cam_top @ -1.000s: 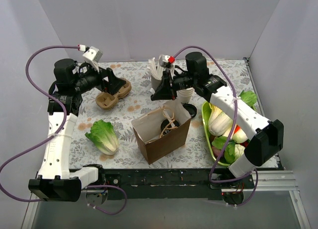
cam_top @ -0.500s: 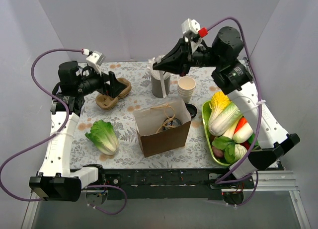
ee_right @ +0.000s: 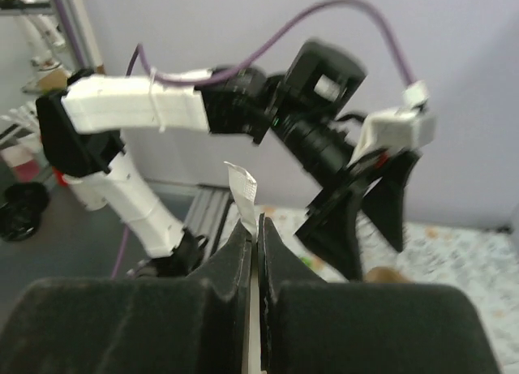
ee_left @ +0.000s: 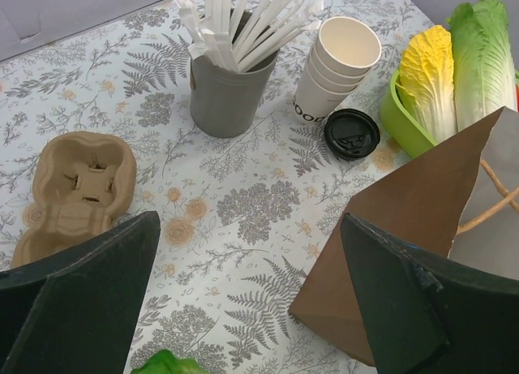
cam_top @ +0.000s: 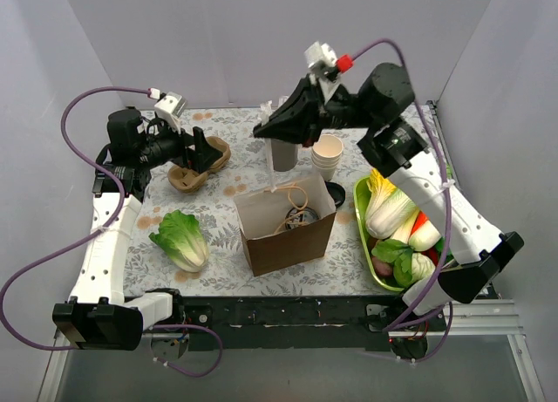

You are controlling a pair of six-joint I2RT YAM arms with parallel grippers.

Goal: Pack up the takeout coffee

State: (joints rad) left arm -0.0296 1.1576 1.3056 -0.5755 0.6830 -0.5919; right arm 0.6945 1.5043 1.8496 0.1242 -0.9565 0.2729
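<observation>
Nearest me stands the brown paper bag (cam_top: 283,245). Down inside it I make out the dark lid of the coffee (cam_top: 296,219), nearer than my right claw (ee_right: 258,225), lower, and well apart from it. That claw hangs high over the paper bag, pressed together on a white paper stick (ee_right: 242,183). The stacked cups (ee_left: 336,70) read "ood", the rest hidden. My left claw (ee_left: 250,224) is spread wide at far left above the fern-printed tablecloth (cam_top: 227,271). The walls (cam_top: 261,36) are plain and pale.

Floral table (cam_top: 235,149) bears carrier (ee_left: 77,191), lettuce (cam_top: 181,238), paper bag (cam_top: 283,241), grey cup (ee_left: 227,102), cup stack (ee_left: 336,70), lid (ee_left: 351,134), tray (cam_top: 361,223).
</observation>
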